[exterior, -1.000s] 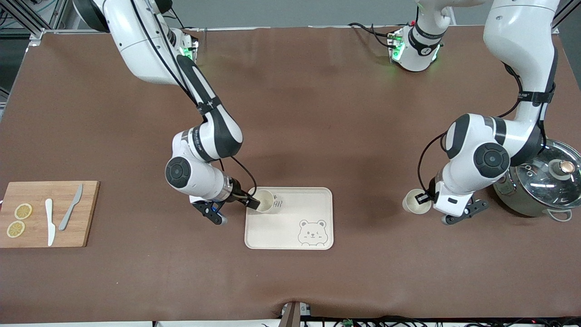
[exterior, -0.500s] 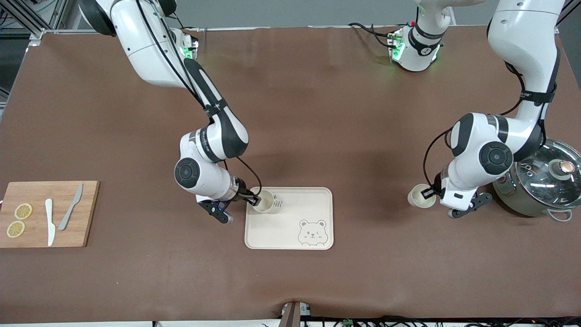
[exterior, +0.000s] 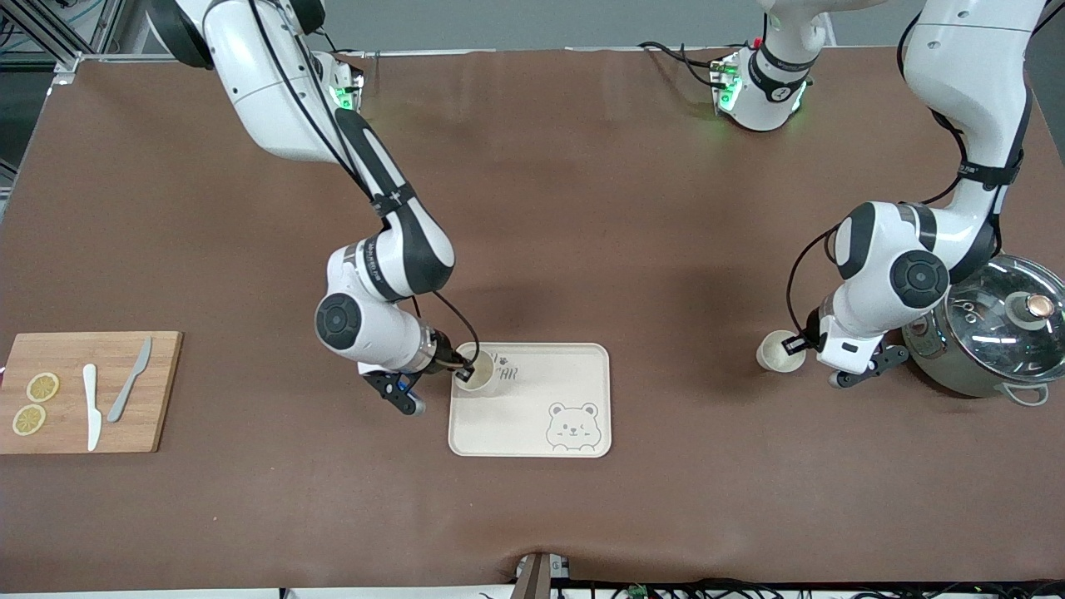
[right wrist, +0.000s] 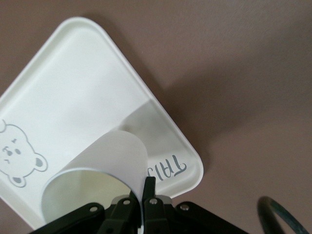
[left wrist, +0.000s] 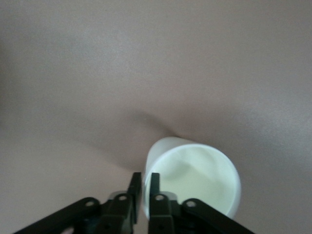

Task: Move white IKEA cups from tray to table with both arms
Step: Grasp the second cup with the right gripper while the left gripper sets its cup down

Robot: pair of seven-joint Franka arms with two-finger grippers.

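Note:
One white cup stands on the corner of the cream bear-printed tray toward the right arm's end. My right gripper is shut on its rim. In the right wrist view the cup is pinched by my right gripper on the tray. The second white cup is over the bare table near the pot. My left gripper is opening around its rim. In the left wrist view the fingers of my left gripper are letting go of the wall of this cup. I cannot tell whether it touches the table.
A steel pot with a glass lid stands close beside the left arm's wrist, at the left arm's end. A wooden cutting board with lemon slices, a white knife and a grey knife lies at the right arm's end.
My left gripper has carried its cup toward the pot and away from the front camera. My right gripper has closed on its cup.

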